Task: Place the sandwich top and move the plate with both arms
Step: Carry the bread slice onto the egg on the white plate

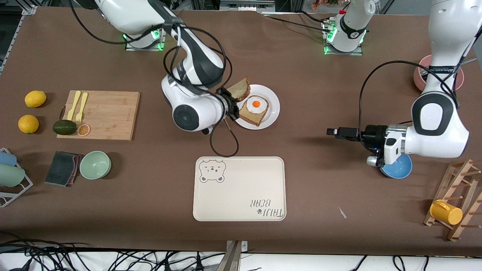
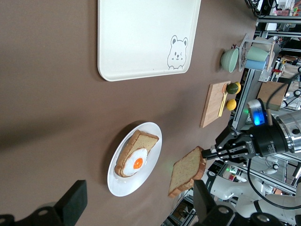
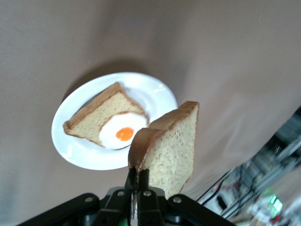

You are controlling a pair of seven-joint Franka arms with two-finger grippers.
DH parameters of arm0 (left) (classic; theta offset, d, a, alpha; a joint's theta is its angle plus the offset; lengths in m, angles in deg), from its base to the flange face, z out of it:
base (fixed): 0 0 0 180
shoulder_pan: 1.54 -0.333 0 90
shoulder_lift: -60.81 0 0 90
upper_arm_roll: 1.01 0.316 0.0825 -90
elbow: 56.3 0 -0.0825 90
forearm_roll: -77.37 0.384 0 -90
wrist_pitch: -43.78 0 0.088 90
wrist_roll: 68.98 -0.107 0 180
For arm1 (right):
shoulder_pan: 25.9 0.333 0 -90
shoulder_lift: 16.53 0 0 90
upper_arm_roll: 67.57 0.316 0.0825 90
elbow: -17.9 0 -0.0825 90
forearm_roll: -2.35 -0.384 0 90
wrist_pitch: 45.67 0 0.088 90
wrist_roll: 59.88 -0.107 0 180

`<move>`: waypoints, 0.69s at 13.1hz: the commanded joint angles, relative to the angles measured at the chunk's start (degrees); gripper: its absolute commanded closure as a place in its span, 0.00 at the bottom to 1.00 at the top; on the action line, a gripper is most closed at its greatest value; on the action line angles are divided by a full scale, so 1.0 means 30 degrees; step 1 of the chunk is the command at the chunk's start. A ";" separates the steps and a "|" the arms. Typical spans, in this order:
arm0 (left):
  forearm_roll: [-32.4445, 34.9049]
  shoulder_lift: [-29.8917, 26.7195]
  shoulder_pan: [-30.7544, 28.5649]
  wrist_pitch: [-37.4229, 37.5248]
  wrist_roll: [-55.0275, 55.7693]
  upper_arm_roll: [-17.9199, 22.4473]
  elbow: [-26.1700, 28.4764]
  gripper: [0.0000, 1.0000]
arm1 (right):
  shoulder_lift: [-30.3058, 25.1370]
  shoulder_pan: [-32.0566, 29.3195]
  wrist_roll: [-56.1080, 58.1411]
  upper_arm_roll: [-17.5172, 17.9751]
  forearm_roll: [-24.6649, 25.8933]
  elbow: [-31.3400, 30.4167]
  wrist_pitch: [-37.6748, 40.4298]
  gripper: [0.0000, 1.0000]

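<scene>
Bread: we see our right gripper point(image 1: 230, 101) pinching the sandwich top point(image 1: 239, 89) over the plate point(image 1: 272, 98) rim; left gripper point(image 1: 331, 132) waits, jaws open

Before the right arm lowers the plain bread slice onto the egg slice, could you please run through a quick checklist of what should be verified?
1. Sandwich top held by the right gripper: ok, jaws shut on its crust.
2. Slice raised over the plate's edge: ok.
3. Egg slice lying flat on the plate: ok.
4. Top lined up over the egg slice: not ok, it hangs off to one side, tilted.
5. Left gripper away from the plate: ok, it waits over bare table.
</scene>
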 commanded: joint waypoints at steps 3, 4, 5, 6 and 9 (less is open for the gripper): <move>-0.0817 0.0352 0.0127 -0.2133 -0.1729 -0.0514 0.1827 0.03 | 0.3075 0.0571 -0.1931 -0.0019 -0.0698 0.1498 -0.1308 1.00; -0.0817 0.0441 0.0273 -0.2630 -0.1758 -0.0689 0.1857 0.03 | 0.3223 0.0572 -0.2078 -0.0019 -0.0756 0.1498 -0.1716 1.00; -0.0875 0.0500 0.0477 -0.3911 -0.1759 -0.0951 0.2176 0.03 | 0.3283 0.0572 -0.2166 -0.0019 -0.0756 0.1498 -0.1982 1.00; -0.1195 0.0559 0.0537 -0.4794 -0.1817 -0.1244 0.2411 0.02 | 0.3312 0.0572 -0.2167 -0.0019 -0.0756 0.1498 -0.2042 1.00; -0.1401 0.0881 0.0538 -0.4862 -0.2460 -0.1276 0.2472 0.01 | 0.3430 0.0455 -0.2167 -0.0048 -0.0582 0.1497 -0.2014 0.02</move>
